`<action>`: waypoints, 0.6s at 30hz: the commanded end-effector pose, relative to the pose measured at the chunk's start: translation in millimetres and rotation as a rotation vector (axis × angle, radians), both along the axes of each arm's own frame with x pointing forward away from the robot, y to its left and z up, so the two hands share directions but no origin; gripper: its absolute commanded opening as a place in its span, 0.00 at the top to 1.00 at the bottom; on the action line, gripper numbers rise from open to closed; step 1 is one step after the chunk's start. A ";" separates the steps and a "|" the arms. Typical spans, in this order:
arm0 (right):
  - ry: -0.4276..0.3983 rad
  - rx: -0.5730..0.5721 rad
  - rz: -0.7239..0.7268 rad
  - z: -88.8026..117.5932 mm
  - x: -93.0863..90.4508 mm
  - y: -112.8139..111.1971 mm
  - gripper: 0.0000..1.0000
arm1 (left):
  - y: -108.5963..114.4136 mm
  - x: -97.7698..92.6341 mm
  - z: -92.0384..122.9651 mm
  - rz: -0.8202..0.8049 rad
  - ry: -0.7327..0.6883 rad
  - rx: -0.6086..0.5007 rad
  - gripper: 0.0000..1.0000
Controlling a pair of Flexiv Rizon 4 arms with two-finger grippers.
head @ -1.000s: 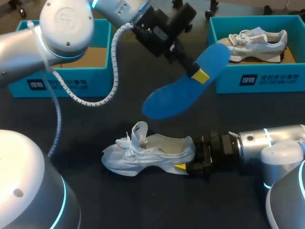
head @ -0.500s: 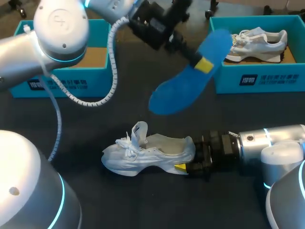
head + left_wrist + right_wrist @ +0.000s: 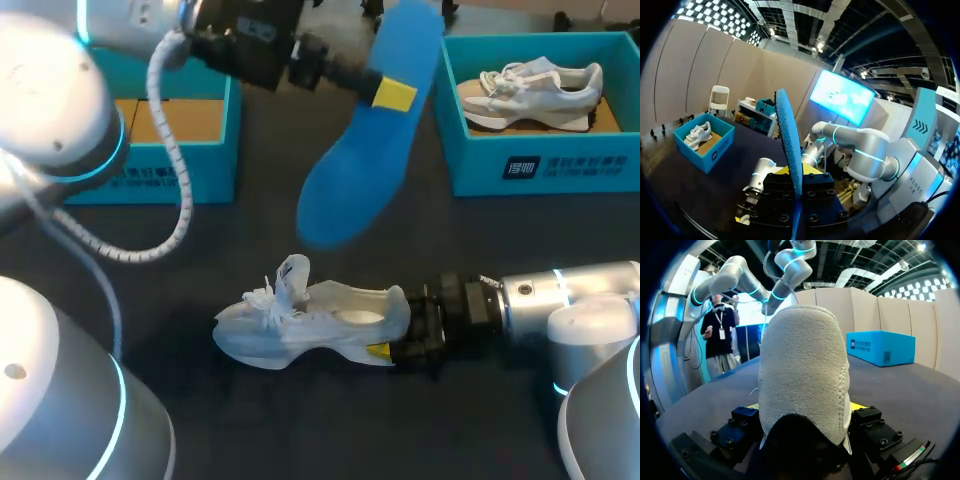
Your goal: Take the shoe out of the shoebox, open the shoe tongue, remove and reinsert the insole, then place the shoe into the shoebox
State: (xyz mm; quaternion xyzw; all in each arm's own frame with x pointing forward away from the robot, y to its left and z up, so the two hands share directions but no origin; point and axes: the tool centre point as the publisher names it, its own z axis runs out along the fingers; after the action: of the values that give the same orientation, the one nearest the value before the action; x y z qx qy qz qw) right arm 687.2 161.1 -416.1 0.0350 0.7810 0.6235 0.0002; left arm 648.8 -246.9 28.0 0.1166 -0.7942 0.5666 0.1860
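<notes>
A white shoe [image 3: 310, 320] lies on its sole on the black table, toe to the left, tongue pulled up. My right gripper [image 3: 392, 338] is shut on its heel. In the right wrist view the heel [image 3: 805, 370] fills the gap between the two fingers of the gripper [image 3: 805, 407]. High over the table's back middle, my left gripper [image 3: 385, 90] is shut on a blue insole [image 3: 360, 160], which hangs slanting down toward the shoe. The left wrist view shows the insole [image 3: 789, 140] edge-on in that gripper [image 3: 796, 172].
An open teal shoebox [image 3: 150, 170] with a bare cardboard floor stands at the back left. A second teal shoebox [image 3: 540, 160] at the back right holds another white shoe [image 3: 530, 95]. Bare black table lies between the boxes and in front of the shoe.
My left arm has swung the insole up and toward the back, turning it steeper. The shoe and my right arm have stayed where they were.
</notes>
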 end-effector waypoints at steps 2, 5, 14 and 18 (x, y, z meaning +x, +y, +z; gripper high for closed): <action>0.000 -0.003 0.000 -1.0 -0.5 2.0 1.00 | 5.4 -5.6 -4.4 0.041 -0.001 -0.072 1.00; 0.000 -0.003 0.000 -1.0 -0.5 2.0 1.00 | 5.4 -5.6 -4.4 0.041 -0.001 -0.072 1.00; 0.000 -0.003 0.000 -1.0 -0.5 2.0 1.00 | 28.6 -25.5 35.2 -0.013 0.037 -0.110 1.00; 0.000 -0.003 0.000 -1.0 -0.5 2.0 1.00 | 40.7 -40.9 54.3 -0.047 0.020 -0.122 1.00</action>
State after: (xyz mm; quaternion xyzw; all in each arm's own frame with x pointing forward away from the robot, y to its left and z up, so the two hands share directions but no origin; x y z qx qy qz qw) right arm 687.1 161.1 -416.1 0.0351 0.7810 0.6236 0.0001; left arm 614.3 -223.9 70.9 0.0939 -0.7539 0.6135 0.2154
